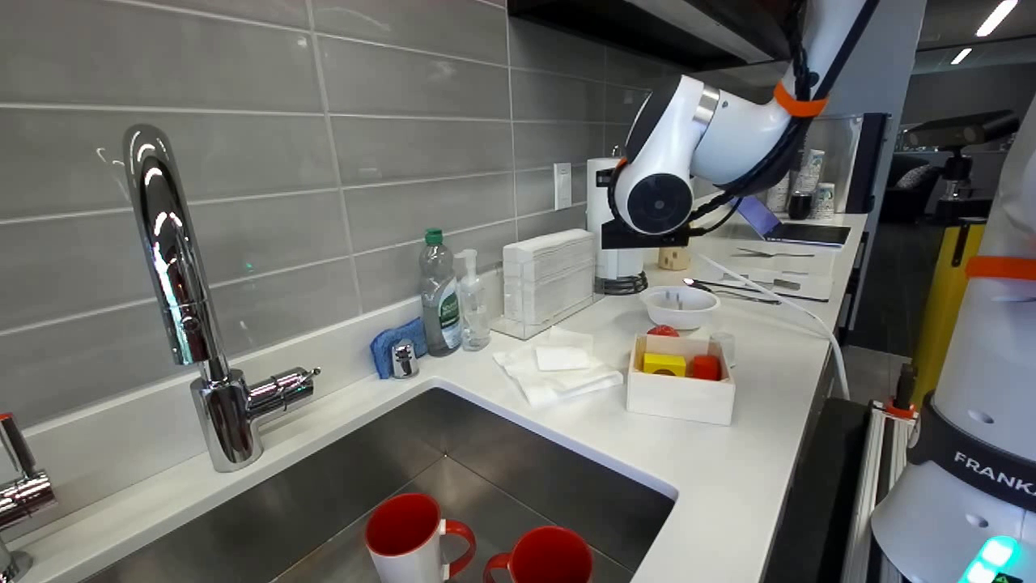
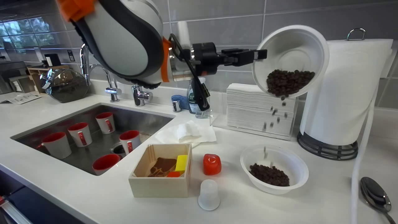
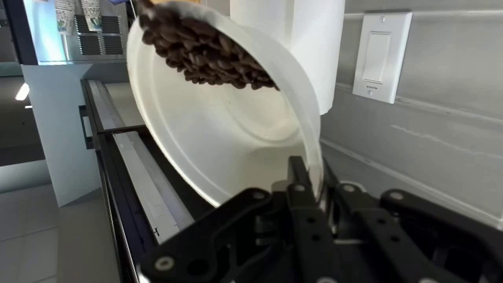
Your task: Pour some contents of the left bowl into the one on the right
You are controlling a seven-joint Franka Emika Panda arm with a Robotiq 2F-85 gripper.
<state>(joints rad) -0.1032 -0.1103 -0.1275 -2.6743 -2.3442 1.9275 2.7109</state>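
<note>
My gripper (image 2: 259,54) is shut on the rim of a white bowl (image 2: 293,57), one finger inside and one outside. The wrist view also shows the gripper (image 3: 312,169) on that bowl (image 3: 220,137). The bowl is steeply tilted, with dark brown beans (image 2: 287,81) gathered at its lower side. Several beans are in the air below its rim. A second white bowl (image 2: 293,158) stands upright on the counter under the stream, with a pile of beans (image 2: 270,175) in it. This lower bowl (image 1: 681,317) also shows in an exterior view, where the held bowl is hidden.
A paper towel roll (image 2: 345,93) and a napkin holder (image 2: 261,109) stand behind the bowls. A wooden box (image 2: 160,188), a red object (image 2: 212,164) and a small white cup (image 2: 209,196) are beside the lower bowl. A white cable (image 2: 357,177) and spoon (image 2: 374,194) lie opposite.
</note>
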